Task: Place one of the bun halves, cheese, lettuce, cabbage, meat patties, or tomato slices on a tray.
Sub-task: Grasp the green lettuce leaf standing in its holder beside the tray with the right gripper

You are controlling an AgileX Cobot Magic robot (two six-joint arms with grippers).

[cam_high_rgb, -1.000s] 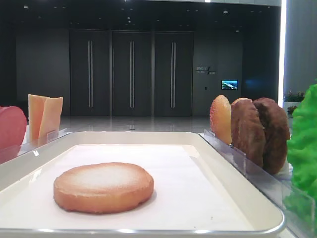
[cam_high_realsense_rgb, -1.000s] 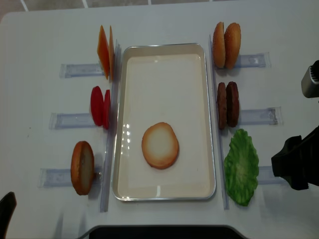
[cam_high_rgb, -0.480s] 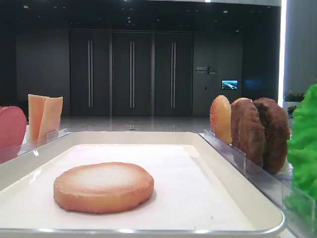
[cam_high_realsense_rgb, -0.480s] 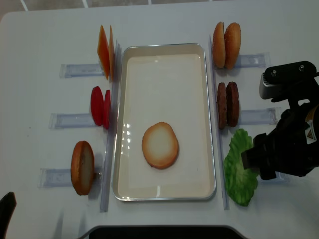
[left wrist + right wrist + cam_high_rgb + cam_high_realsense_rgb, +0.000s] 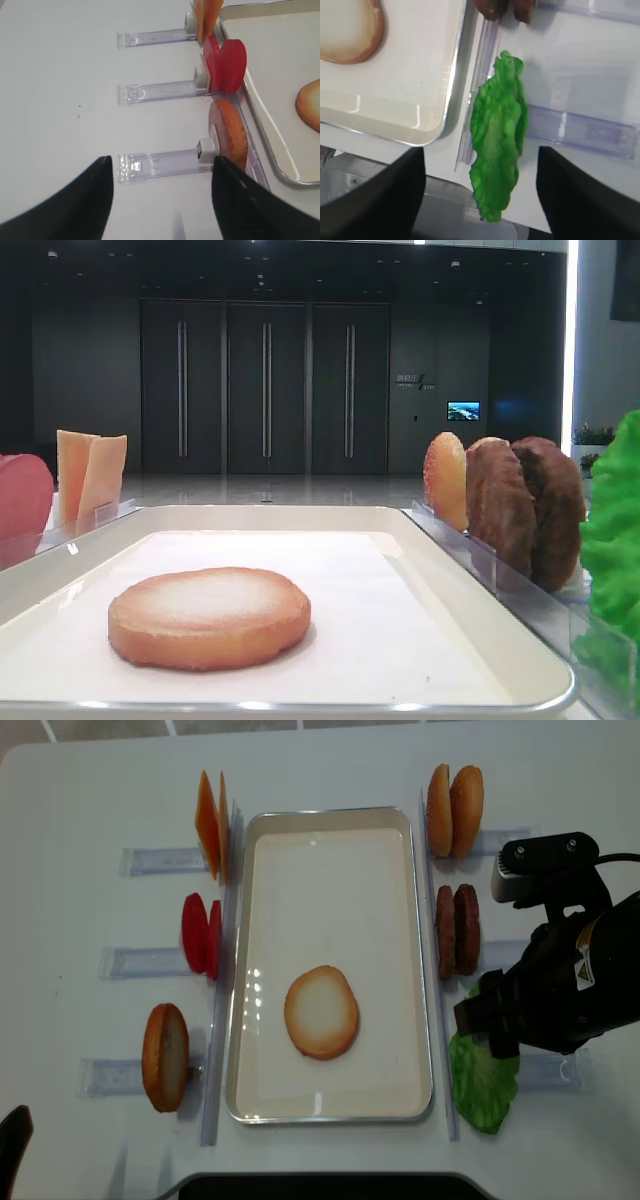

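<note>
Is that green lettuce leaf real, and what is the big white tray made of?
The lettuce looks like molded plastic or rubber: uniform bright green, slight sheen, stiff ruffles. The tray seems glossy white plastic or enamelled metal, judging by its bright rim reflections, with a matte paper-like lining.

A large white rectangular tray (image 5: 330,830) with a pale paper lining holds a round golden-brown bun half (image 5: 321,1012) whose flat face is paler and toasted. Thin orange-yellow cheese slices (image 5: 209,823) and smooth pinkish-red tomato slices (image 5: 200,934) stand in clear plastic holders (image 5: 155,92). Two dark brown, rough-surfaced meat patties (image 5: 458,929) stand opposite. The ruffled lettuce leaf (image 5: 498,135) is bright green. The table (image 5: 80,800) is white. The right gripper (image 5: 480,197) has black fingers.
</note>
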